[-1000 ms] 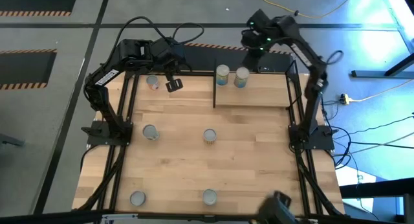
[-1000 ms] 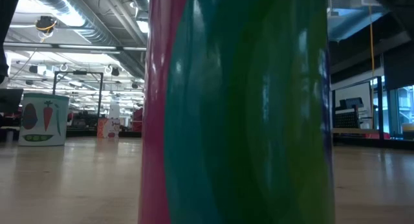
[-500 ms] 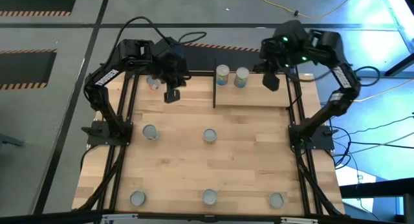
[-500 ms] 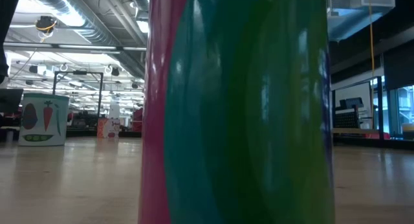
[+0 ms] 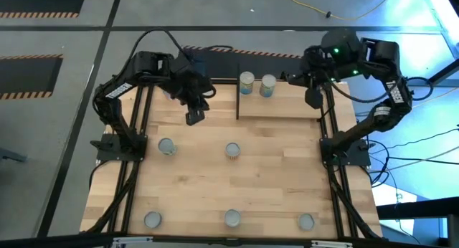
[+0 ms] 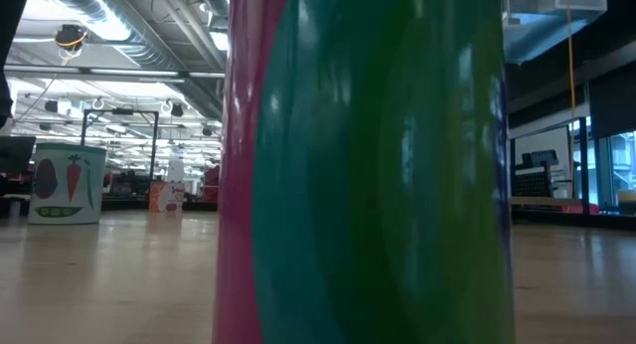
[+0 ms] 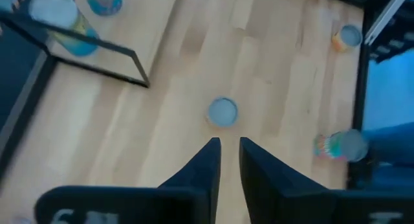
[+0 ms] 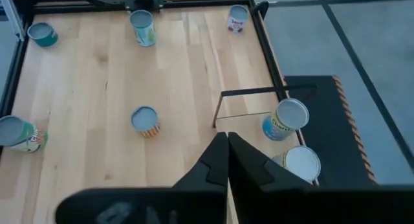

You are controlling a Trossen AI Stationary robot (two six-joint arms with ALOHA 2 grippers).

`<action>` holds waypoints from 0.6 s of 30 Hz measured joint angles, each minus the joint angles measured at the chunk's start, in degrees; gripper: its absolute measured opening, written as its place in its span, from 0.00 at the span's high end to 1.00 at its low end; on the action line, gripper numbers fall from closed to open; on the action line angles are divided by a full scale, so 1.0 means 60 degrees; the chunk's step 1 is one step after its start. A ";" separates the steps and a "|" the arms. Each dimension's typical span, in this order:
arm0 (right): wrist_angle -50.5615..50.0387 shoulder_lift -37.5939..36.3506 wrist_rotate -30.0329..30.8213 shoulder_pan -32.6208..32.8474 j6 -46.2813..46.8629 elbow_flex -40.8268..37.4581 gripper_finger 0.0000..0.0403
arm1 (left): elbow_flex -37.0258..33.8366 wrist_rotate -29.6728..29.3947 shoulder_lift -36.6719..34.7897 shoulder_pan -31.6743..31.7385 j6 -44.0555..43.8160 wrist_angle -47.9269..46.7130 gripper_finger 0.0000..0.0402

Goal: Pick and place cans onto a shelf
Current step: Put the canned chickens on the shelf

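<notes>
Both arms have swung; left hand (image 5: 194,117) hovers above-left of centre can (image 5: 232,150).

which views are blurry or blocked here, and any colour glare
Low view: a pink-and-green cylindrical can stands right at the lens, out of focus, blocking most of the table. Left wrist view: motion-blurred, the two cans on the light wood shelf smeared, blue glare at one edge. Right wrist view: sharp. High view: evenly lit, blue light on the floor corner.
</notes>
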 joint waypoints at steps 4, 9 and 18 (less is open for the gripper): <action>0.0001 -0.0292 0.0001 0.0180 -0.0078 0.0000 0.98 | -0.0004 0.0065 0.0402 -0.0457 -0.0996 -0.0004 0.81; 0.0003 -0.0768 -0.0001 0.0378 -0.0074 0.0000 0.98 | -0.0004 0.0144 0.1163 -0.1631 -0.0491 -0.0037 0.79; -0.0001 -0.1314 0.0003 0.0640 -0.0078 0.0000 0.98 | -0.0011 0.0309 0.2912 -0.3740 -0.0124 0.0470 0.80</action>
